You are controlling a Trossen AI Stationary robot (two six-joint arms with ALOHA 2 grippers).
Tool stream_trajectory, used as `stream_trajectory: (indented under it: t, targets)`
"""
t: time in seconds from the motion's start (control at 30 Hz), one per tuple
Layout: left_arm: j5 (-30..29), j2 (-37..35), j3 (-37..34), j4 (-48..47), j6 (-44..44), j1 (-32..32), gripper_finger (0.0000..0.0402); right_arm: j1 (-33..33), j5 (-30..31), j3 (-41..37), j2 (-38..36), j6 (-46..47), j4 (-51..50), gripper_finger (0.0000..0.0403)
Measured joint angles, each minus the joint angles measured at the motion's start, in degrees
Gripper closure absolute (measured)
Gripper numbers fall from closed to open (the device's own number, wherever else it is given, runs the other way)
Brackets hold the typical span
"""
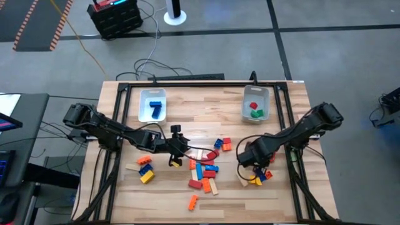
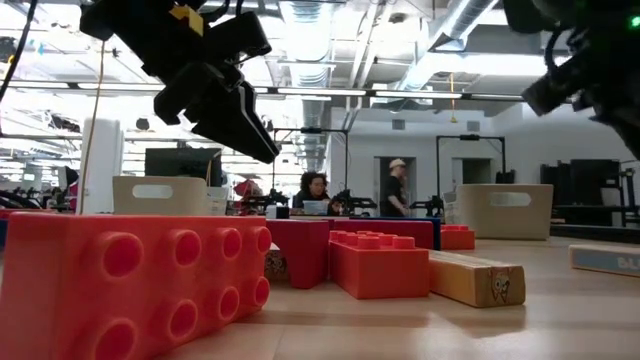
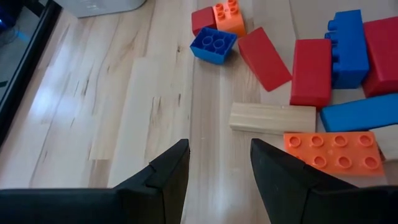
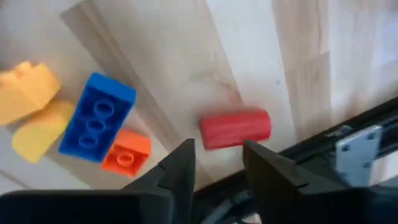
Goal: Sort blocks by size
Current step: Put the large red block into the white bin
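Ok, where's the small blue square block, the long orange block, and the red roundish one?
Small blue block [image 3: 213,45], left wrist view, its studded top.
Long orange block [image 3: 333,151], left wrist view, middle of its top.
Red rounded block [image 4: 235,128], right wrist view, its smooth side.

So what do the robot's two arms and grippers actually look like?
Both arms are black and jointed, with dark cables looping near them. The left gripper and right gripper each end in two matte black wedge-shaped fingers. A small yellow marking shows on one arm in the low view.

The blue blocks in the left bin form the shape of a number 7 in the high view.
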Motion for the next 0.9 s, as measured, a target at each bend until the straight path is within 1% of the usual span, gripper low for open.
stream_trajectory:
  t: [0.17,0.23,0.3,0.4,0.5,0.57,0.7,0.83,0.9]
  targets:
    - [-0.01,-0.02,0.00,-1.27,-0.14,-0.77,0.0235,0.63,-0.11,-3.84,0.52,0.12,4.50,0.0168]
    - [0.04,-0.02,0.00,-1.33,-0.08,-0.82,0.0235,0.94,-0.33,-4.74,1.06,-1.93,6.06,0.0144]
    - [0.00,-0.02,0.00,-1.33,-0.03,-0.77,0.0235,0.93,-0.40,-5.43,1.49,-4.27,5.89,0.0125]
    - [-0.02,-0.04,0.00,-1.33,-0.01,-0.73,0.0235,0.82,1.58,-6.39,1.50,-6.52,5.79,0.0107]
    - [0.00,-0.04,0.00,-1.33,0.01,-0.76,0.0235,0.15,4.22,-6.87,1.55,-6.90,4.01,0.0100]
    - [-0.01,-0.07,0.00,-1.27,0.01,-0.76,0.0235,-1.55,5.47,-7.49,1.52,-6.96,3.11,0.0099]
    - [-0.02,-0.07,0.00,-0.01,0.40,-0.75,0.0235,-6.66,6.49,-9.89,1.52,-10.50,4.49,0.0099]
    - [-0.01,-0.07,0.00,0.06,0.70,-0.73,0.0235,-12.94,10.64,-12.15,1.56,-12.73,4.41,0.0099]
    - [-0.02,-0.07,0.00,-0.06,0.98,-0.73,0.0235,-15.87,11.02,-13.16,1.57,-15.09,4.81,0.0099]
